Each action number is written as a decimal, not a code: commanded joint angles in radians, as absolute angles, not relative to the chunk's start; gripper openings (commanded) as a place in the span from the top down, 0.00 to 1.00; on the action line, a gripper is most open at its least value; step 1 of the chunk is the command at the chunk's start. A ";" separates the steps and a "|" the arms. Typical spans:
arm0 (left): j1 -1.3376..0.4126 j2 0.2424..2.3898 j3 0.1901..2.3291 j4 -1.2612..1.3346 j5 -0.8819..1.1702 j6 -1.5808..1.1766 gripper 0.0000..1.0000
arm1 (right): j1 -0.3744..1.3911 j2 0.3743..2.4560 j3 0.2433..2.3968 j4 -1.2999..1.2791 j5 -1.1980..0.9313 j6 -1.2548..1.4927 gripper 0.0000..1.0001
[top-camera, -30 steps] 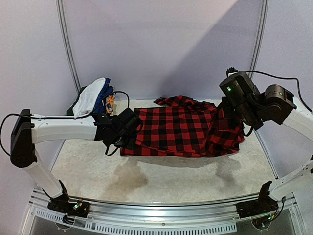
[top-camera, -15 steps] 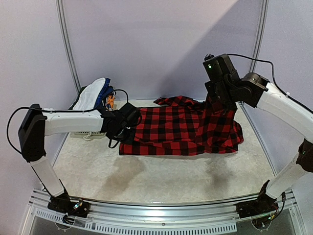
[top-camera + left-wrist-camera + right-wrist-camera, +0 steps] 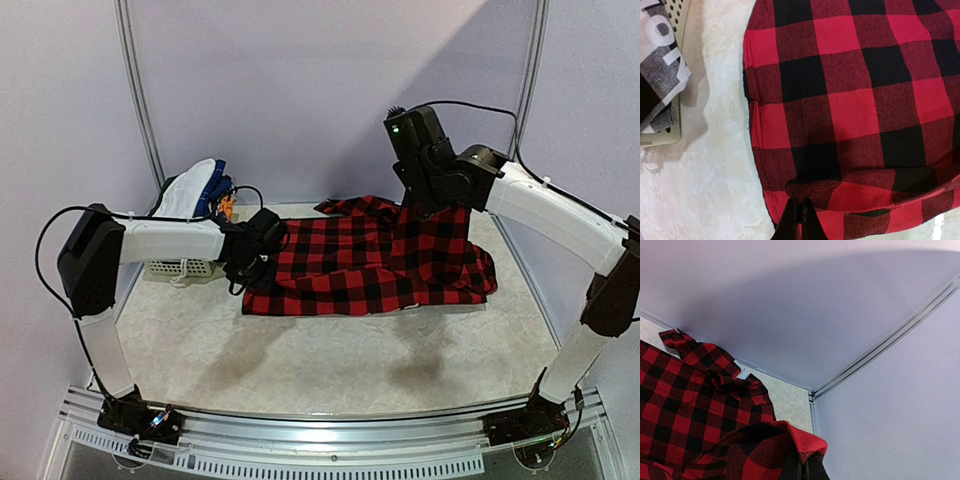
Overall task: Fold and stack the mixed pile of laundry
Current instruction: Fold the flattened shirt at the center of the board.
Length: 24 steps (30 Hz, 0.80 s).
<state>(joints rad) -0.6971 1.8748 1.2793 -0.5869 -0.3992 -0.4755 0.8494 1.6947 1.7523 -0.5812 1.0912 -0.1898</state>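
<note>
We see one plaid shirt (image 3: 370,260) spread mid-tabletop (image 3: 300,360). Our left fingers (image 3: 801,222) pinch its 9 o'clock hem, and our right fingers (image 3: 806,471) hold its 2 o'clock edge lifted. One basket (image 3: 185,267) at 10 o'clock carries heaped garments (image 3: 190,190).

White lattice plastic basket (image 3: 182,267): stands at the table's far left, close to the back wall; its perforated side shows in the left wrist view. Table surface (image 3: 330,360): pale textured covering, lightly crinkled. Enclosure walls (image 3: 330,90): plain lavender at the back and both sides. Metal frame poles (image 3: 137,90): two, straight, rising at the back corners. Ribbed aluminium rail (image 3: 330,428): runs along the near edge.
</note>
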 commanded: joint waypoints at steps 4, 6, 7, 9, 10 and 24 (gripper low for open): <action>-0.676 1.948 1.346 -0.580 -0.380 -0.448 1.00 | 0.842 1.748 1.734 -0.616 1.128 -0.168 0.99; -0.671 1.957 1.354 -0.579 -0.394 -0.453 1.00 | 0.842 1.750 1.725 -0.613 1.119 -0.161 0.99; -0.669 1.958 1.355 -0.579 -0.406 -0.457 1.00 | 0.841 1.752 1.715 -0.607 1.109 -0.161 0.99; -0.666 1.959 1.353 -0.581 -0.435 -0.469 0.94 | 0.842 1.757 1.705 -0.587 1.101 -0.162 0.98; -0.666 1.957 1.351 -0.586 -0.450 -0.475 0.87 | 0.842 1.767 1.704 -0.584 1.098 -0.161 0.98; -0.709 1.752 1.108 -0.419 -0.513 -0.452 0.25 | 0.842 1.925 1.766 -0.649 1.030 -0.078 0.96</action>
